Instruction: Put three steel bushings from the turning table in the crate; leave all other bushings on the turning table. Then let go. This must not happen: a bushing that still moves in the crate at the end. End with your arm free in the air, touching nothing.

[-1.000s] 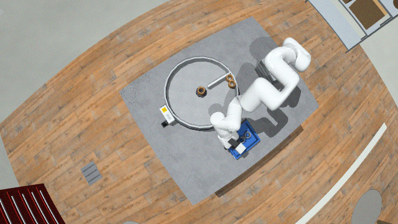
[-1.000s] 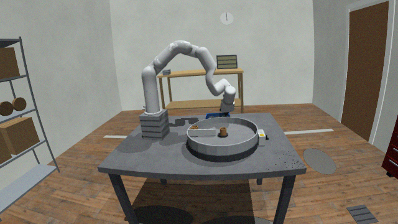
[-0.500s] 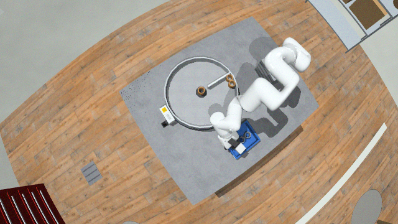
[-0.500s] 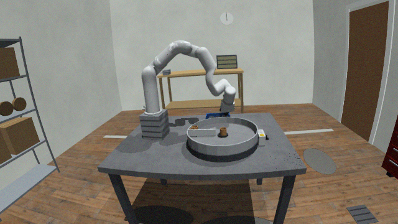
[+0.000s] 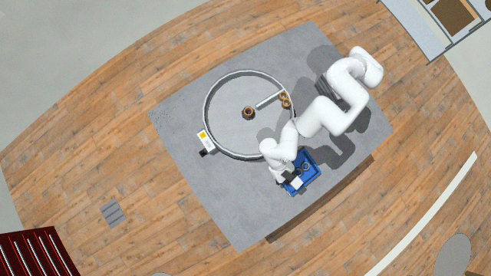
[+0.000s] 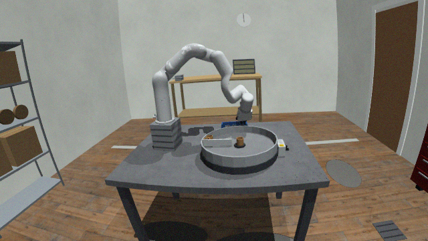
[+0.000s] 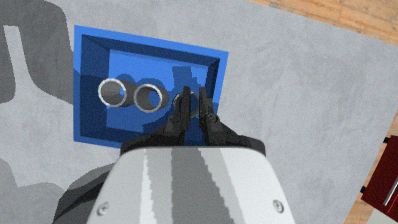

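The blue crate (image 7: 150, 92) sits on the grey table beside the turning table (image 5: 247, 113). Two steel bushings (image 7: 112, 92) (image 7: 148, 97) stand side by side in the crate. A third steel bushing sits in the crate right at my fingers, its rim showing beside the left finger. My gripper (image 7: 194, 95) hangs low over the crate's right part with its fingers slightly apart and a narrow gap between the tips. Three brass bushings stay on the turning table: one at the centre (image 5: 248, 112) and two by the rim (image 5: 283, 95) (image 5: 286, 103).
A white bar (image 5: 268, 100) lies across the turning table next to the two rim bushings. A small box with a yellow label (image 5: 205, 141) stands at the table's rim. The arm's base block (image 6: 166, 134) stands on the table's far left.
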{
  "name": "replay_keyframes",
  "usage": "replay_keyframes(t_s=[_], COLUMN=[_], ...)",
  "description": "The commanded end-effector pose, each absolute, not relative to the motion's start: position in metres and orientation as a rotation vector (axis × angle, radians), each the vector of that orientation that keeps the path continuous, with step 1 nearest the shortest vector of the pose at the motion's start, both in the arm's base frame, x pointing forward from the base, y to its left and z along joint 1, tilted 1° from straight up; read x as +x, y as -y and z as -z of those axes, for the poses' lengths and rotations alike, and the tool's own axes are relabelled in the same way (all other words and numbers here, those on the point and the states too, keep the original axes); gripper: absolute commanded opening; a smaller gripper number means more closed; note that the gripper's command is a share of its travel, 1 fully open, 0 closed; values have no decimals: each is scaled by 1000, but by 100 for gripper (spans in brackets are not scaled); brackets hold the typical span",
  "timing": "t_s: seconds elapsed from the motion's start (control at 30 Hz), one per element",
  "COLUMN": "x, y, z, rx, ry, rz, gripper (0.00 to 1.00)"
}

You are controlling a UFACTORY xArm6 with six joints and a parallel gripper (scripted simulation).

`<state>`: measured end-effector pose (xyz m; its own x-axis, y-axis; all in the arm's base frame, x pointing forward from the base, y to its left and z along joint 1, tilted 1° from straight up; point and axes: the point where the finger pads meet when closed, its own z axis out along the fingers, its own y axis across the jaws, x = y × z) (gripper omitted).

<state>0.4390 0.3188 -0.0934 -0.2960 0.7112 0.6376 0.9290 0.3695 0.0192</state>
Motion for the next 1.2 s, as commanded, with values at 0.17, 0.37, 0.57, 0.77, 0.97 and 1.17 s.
replay_keyframes(t_s=[0.17, 0.37, 0.57, 0.77, 0.97, 1.17], x=[441, 441, 441, 440, 440, 440], y=[-319, -319, -319, -319, -319, -319], z=[92, 92, 92, 89, 73, 55], rx=[-1412, -1412, -1412, -1412, -1412, -1412], ry=[2099, 2099, 2099, 2099, 2099, 2099], rz=[536, 536, 536, 536, 536, 536], gripper=[11, 11, 11, 11, 11, 11])
